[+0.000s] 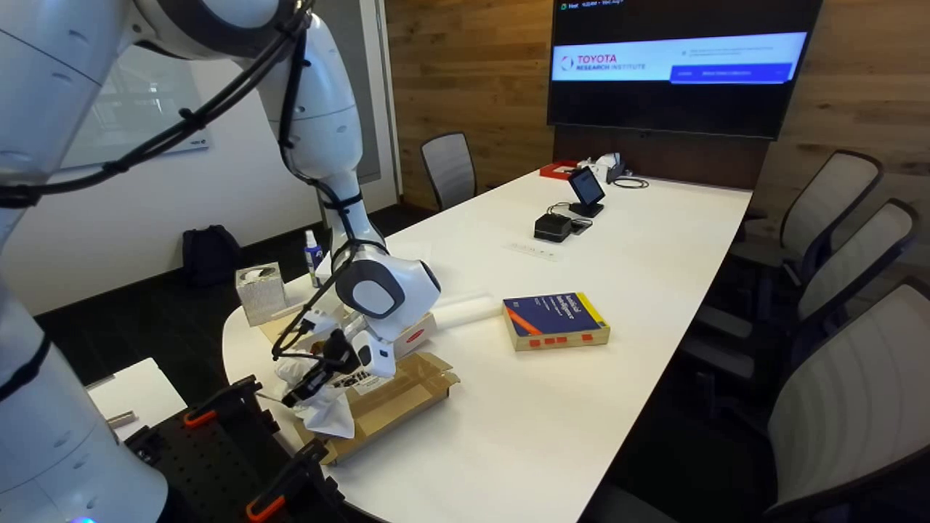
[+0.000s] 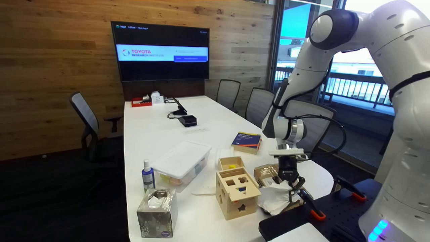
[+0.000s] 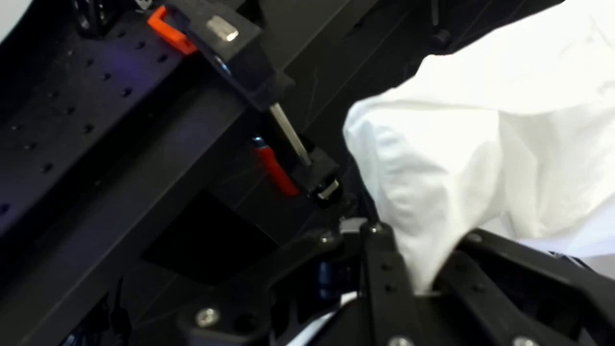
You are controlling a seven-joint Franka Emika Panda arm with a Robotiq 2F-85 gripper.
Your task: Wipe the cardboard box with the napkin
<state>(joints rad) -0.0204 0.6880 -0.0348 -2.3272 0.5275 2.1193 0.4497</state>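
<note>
The golden-tan cardboard box [image 1: 410, 388] lies on the table, its open inside facing up in an exterior view. It also shows in an exterior view behind the gripper and napkin [image 2: 263, 172]. The white crumpled napkin [image 1: 327, 415] hangs over the box's end nearest the robot base. It also shows in an exterior view [image 2: 273, 199] and fills the right of the wrist view [image 3: 432, 158]. My gripper [image 2: 293, 191] is shut on the napkin, pinched between its fingers in the wrist view [image 3: 425, 245]. Whether the napkin touches the box cannot be told. The box is not visible in the wrist view.
A pale wooden block with shaped holes [image 2: 237, 195] stands close beside the box. A tissue box [image 2: 156, 215], a spray bottle [image 2: 148, 176] and a lidded plastic bin [image 2: 183, 159] stand farther off. A red-and-blue book [image 1: 556, 319] lies beyond. Orange-handled clamps [image 1: 265, 505] edge the robot's mount.
</note>
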